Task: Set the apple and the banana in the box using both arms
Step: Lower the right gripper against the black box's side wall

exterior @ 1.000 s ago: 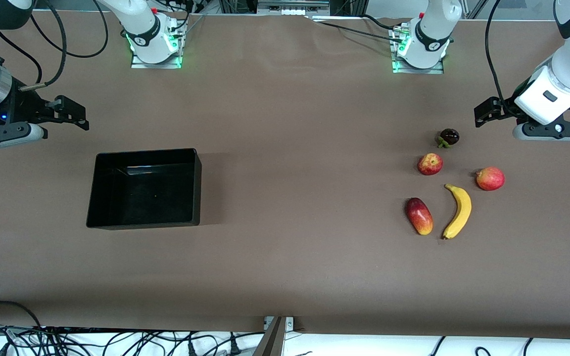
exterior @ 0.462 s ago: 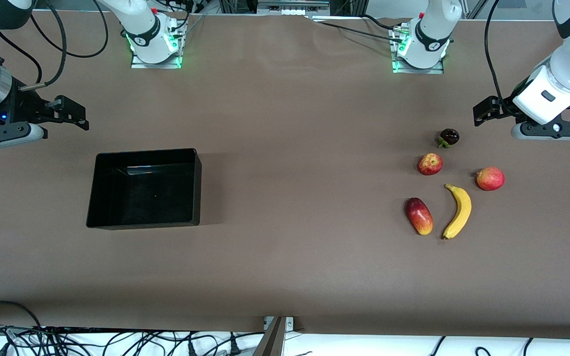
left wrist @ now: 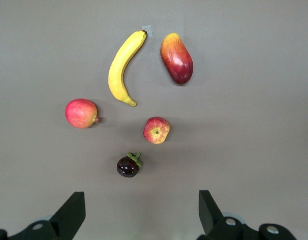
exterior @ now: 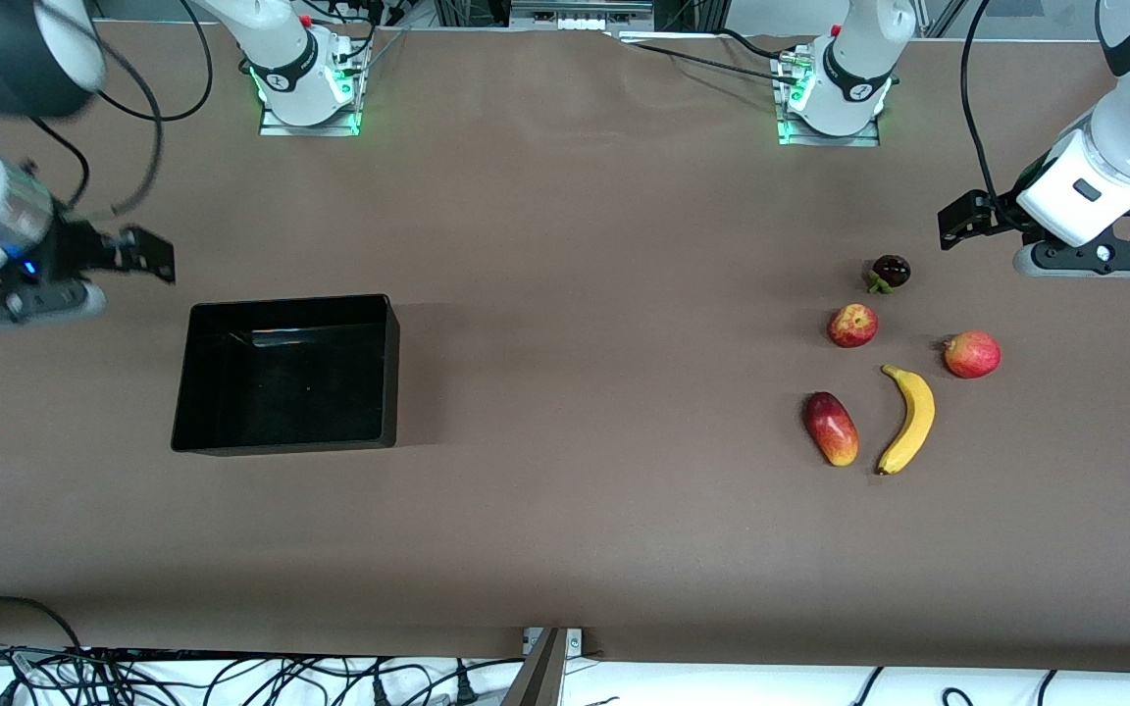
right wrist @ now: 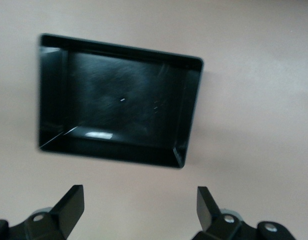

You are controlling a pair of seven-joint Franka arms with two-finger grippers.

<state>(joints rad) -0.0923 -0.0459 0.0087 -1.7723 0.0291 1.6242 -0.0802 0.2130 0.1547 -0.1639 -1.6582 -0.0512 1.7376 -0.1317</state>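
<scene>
My left claw (exterior: 957,221) hangs with its fingers spread wide and empty, above the worktop (exterior: 604,294) at the left arm's end, just short of the fruit cluster, while my right claw (exterior: 148,257) is likewise open and empty over bare worktop close to the box (exterior: 194,431) at the right arm's end. I judge the step in hand to be the reach for the box, so I should bring the right claw down to the box's edge and close on it, keeping the left claw still. The dark purple fruit (exterior: 890,272) sits close by the apple, farther from the front camera. The apple is small and round, red with pale yellow streaks, its stem hollow facing up in the left wrist view. The banana (exterior: 909,418) lies nearer the front camera, a single yellow curve with dark tips, between the oblong red-yellow fruit (exterior: 831,428) and the pinkish-red round fruit (exterior: 972,354); a grip across its middle looks safest. The box is shallow, glossy black and holds nothing yet.
</scene>
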